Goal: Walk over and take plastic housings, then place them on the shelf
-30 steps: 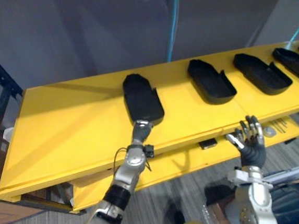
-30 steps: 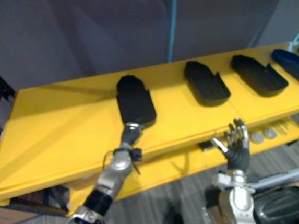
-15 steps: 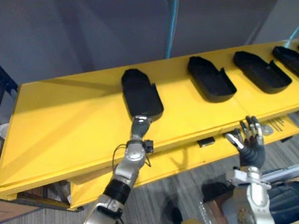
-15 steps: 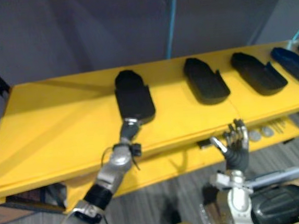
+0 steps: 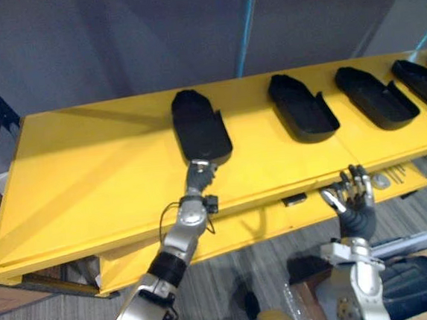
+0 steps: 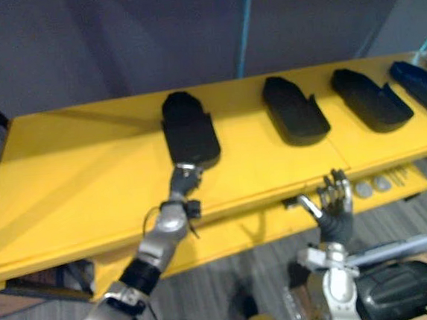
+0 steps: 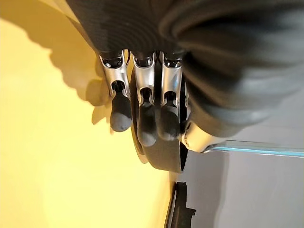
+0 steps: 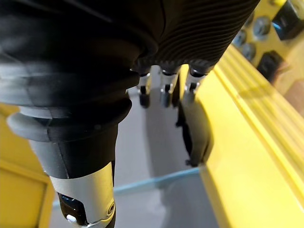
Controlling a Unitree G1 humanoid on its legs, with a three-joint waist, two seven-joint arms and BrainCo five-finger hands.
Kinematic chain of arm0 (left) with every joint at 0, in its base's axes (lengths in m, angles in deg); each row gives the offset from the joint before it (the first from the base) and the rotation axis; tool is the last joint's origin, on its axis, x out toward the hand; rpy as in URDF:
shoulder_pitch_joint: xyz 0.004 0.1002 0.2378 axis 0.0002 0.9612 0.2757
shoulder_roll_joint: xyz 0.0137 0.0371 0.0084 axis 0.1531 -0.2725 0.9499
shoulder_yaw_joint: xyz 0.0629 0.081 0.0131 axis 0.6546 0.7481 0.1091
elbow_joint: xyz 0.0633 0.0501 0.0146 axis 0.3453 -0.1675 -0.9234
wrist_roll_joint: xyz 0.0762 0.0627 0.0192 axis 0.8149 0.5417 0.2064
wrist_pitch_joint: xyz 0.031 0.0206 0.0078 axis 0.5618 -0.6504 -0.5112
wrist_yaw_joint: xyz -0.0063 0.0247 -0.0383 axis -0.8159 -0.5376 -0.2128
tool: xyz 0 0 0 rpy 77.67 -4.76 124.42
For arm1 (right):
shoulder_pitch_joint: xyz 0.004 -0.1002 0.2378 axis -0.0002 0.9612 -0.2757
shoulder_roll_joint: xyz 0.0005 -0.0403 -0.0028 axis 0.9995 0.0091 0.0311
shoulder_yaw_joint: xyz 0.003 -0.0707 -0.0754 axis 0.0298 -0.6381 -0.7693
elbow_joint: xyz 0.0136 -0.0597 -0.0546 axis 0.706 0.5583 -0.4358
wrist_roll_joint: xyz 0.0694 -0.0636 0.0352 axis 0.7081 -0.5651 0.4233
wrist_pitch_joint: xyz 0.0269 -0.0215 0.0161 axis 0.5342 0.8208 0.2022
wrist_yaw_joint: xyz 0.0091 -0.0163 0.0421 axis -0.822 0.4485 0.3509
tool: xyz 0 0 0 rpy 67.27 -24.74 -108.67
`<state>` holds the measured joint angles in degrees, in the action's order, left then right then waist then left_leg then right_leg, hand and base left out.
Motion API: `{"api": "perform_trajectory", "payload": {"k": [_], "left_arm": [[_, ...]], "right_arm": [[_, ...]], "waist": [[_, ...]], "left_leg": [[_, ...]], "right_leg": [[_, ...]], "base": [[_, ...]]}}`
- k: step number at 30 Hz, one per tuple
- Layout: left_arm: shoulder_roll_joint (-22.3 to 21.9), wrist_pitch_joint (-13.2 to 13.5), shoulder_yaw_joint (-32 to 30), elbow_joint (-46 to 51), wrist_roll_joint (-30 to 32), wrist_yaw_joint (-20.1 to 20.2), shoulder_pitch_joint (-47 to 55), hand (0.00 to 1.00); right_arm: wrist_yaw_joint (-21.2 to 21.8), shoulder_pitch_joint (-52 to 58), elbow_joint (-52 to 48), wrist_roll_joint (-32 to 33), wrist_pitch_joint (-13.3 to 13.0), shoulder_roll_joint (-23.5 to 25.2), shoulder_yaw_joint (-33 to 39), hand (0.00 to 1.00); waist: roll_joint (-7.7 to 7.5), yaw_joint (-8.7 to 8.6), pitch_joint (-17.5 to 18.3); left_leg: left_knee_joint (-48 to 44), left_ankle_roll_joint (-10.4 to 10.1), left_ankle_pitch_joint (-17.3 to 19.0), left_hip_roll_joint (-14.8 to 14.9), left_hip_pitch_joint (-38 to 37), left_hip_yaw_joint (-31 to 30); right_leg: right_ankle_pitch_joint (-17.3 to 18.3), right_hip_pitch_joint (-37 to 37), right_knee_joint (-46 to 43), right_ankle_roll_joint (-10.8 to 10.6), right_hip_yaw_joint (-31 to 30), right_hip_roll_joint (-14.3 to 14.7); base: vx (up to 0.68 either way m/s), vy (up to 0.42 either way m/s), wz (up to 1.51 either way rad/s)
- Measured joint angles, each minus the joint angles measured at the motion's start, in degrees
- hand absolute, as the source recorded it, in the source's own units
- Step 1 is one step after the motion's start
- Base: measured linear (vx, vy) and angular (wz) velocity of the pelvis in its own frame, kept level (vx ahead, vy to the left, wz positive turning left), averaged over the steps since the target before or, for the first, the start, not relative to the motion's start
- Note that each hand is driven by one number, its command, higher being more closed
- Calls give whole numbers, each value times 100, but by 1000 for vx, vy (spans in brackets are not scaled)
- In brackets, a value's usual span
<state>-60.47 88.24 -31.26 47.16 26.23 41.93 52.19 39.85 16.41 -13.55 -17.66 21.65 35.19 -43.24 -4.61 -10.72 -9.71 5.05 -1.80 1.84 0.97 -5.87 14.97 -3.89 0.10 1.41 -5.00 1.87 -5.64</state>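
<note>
Shelf [image 5: 88, 178]: a row of black plastic housings is laid on its yellow top board.
Leftmost housing [image 5: 200, 131]: laid near the middle of the board, lengthwise from back edge toward front edge.
Left hand [image 5: 197, 175]: placed against the near end of the leftmost housing; whether it is gripped cannot be told.
Right hand [image 5: 350, 197]: spread wide, nothing held, just before the front edge.
Other housings [image 5: 303, 116]: spaced apart toward the right end.

The right hand [image 8: 164, 89] holds its fingers loosely straight beside the yellow shelf [image 8: 247, 161]; a black plastic housing [image 8: 194, 130] lies on it. A grey wall [image 8: 142, 156] stands behind.
</note>
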Motion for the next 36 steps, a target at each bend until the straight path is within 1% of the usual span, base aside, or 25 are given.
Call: {"api": "perform_trajectory", "payload": {"k": [2,5,7,8,9,11,12,15,16,18,19,20,22,23,25,26,27,28,29,30,31,33,34,35,36], "left_arm": [[4,-11,2,119,-4,52,71,0],[4,-78,105,663,-22,246,450,0],[2,-247,170,1255,-80,431,814,0],[-2,-275,184,1385,-117,479,901,0],[4,-348,226,1647,-275,591,1073,0],[13,-483,338,2122,-304,752,1368,0],[16,-543,399,2380,-397,932,1502,0],[23,-790,633,2935,-525,1438,1822,0],[23,-835,686,3020,-532,1540,1876,0],[68,-939,882,3380,-756,1981,2147,0],[86,-949,920,3465,-773,2086,2216,0],[183,-947,1010,3661,-970,2310,2339,0],[269,-886,1015,3848,-1106,2490,2440,0],[327,-810,996,4022,-1143,2533,2516,0],[445,-567,901,4406,-1239,2544,2705,0],[465,-344,700,4693,-1384,2530,2902,0],[452,-61,438,4929,-1418,2449,3064,0],[453,70,280,5044,-1419,2405,3151,0],[448,355,-83,5230,-1419,2256,3345,0],[429,574,-342,5344,-1419,2129,3508,0],[423,786,-627,5433,-1411,1976,3706,0],[410,1242,-1186,5561,-1206,1483,4148,0],[-20,1813,-2763,5570,-179,-213,4958,0],[-250,1871,-3101,5563,53,-777,4989,0],[-250,1871,-3101,5562,53,-777,4988,0]], "right_arm": [[3,-22,-20,0,-74,2,1,0],[1,-87,-55,0,-199,1,0,0],[-8,-268,-112,0,-240,-1,-2,0],[-22,-300,-146,1,-258,-1,-2,0],[-43,-329,-229,0,-309,-4,-8,0],[-107,-386,-327,-2,-387,-11,-19,0],[-191,-408,-329,-1,-457,-16,-11,0],[-387,-495,-329,-4,-483,-35,-26,0],[-409,-511,-328,-3,-484,-41,-27,0],[-535,-635,-329,-2,-485,-48,-27,0],[-556,-664,-329,-3,-485,-52,-25,0],[-646,-722,-329,-4,-485,-87,-29,0],[-682,-767,-329,-5,-485,-142,-23,0],[-733,-797,-329,-6,-484,-177,-21,0],[-775,-818,-329,-5,-483,-187,-7,0],[-773,-814,-330,-5,-483,-187,2,0],[-773,-804,-331,-4,-483,-187,29,0],[-773,-803,-331,-4,-483,-186,35,0],[-768,-775,-366,-2,-467,-179,62,0],[-759,-721,-441,-1,-451,-160,105,0],[-753,-641,-512,0,-450,-138,163,0],[-750,-470,-530,0,-449,-76,356,0],[-763,-55,-487,2,-445,105,862,0],[-763,-9,-195,5,-445,260,983,0],[-763,-9,-189,5,-445,261,983,0]], "waist": [[12,7,1],[53,31,23],[97,63,30],[114,61,31],[152,84,40],[235,183,94],[291,214,125],[438,375,233],[471,386,259],[577,387,362],[590,387,375],[597,405,388],[585,422,402],[570,430,415],[529,445,455],[515,484,513],[491,512,550],[478,519,558],[461,532,568],[456,550,572],[449,574,576],[432,663,586],[411,699,596],[363,710,625],[363,711,626]], "left_leg": [[0,3,-4,-10,1,-7],[-3,14,-36,-20,1,-55],[-11,31,-72,-44,6,-134],[-11,34,-80,-50,9,-184],[-9,38,-89,-52,-4,-241],[-4,41,-89,-64,3,-290],[-2,51,-94,-80,10,-352],[1,52,-90,-99,21,-377],[1,52,-90,-104,28,-396],[0,51,-110,-120,89,-501],[0,50,-117,-120,98,-510],[-2,57,-143,-117,99,-540],[-4,51,-158,-115,103,-581],[-6,56,-183,-119,115,-645],[-6,56,-186,-122,113,-688],[-6,57,-185,-122,157,-699],[-4,57,-183,-131,186,-750],[-4,58,-183,-135,193,-787],[-3,58,-183,-144,203,-821],[-3,59,-183,-151,204,-841],[-3,59,-183,-158,203,-852],[-1,61,-181,-169,209,-904],[0,63,-185,-181,228,-982],[0,77,-198,-179,237,-991],[0,77,-198,-179,237,-991]], "right_leg": [[0,-9,1,-1,35,-1],[0,-24,1,-2,124,-18],[-1,-40,2,-4,198,-23],[-1,-59,2,-4,254,-28],[0,-109,6,-4,314,-37],[2,-135,11,-8,373,-57],[15,-183,21,-25,463,-89],[51,-227,23,-76,569,-127],[54,-228,22,-80,585,-132],[55,-221,38,-84,669,-163],[55,-224,45,-85,701,-178],[52,-240,60,-84,744,-179],[45,-244,70,-89,781,-178],[40,-270,88,-94,835,-183],[39,-323,118,-95,904,-190],[40,-321,128,-95,912,-189],[40,-321,137,-96,939,-197],[41,-324,137,-96,961,-202],[41,-342,137,-97,1025,-213],[42,-358,137,-98,1056,-220],[46,-367,138,-102,1068,-228],[51,-372,138,-107,1088,-239],[99,-414,139,-99,1217,-251],[107,-411,140,-86,1226,-246],[108,-411,140,-86,1226,-246]], "base": [[5,-1,3],[16,-3,11],[0,-24,16],[-17,-21,28],[-23,-3,24],[-22,8,21],[-30,28,27],[-31,9,14],[-25,-4,14],[1,-2,20],[23,-6,18],[21,-10,12],[22,-13,14],[22,-9,23],[17,-4,17],[19,2,10],[17,3,12],[6,4,19],[-3,4,18],[-4,8,16],[-3,12,10],[1,10,15],[14,2,24],[16,0,22],[0,0,0]]}}
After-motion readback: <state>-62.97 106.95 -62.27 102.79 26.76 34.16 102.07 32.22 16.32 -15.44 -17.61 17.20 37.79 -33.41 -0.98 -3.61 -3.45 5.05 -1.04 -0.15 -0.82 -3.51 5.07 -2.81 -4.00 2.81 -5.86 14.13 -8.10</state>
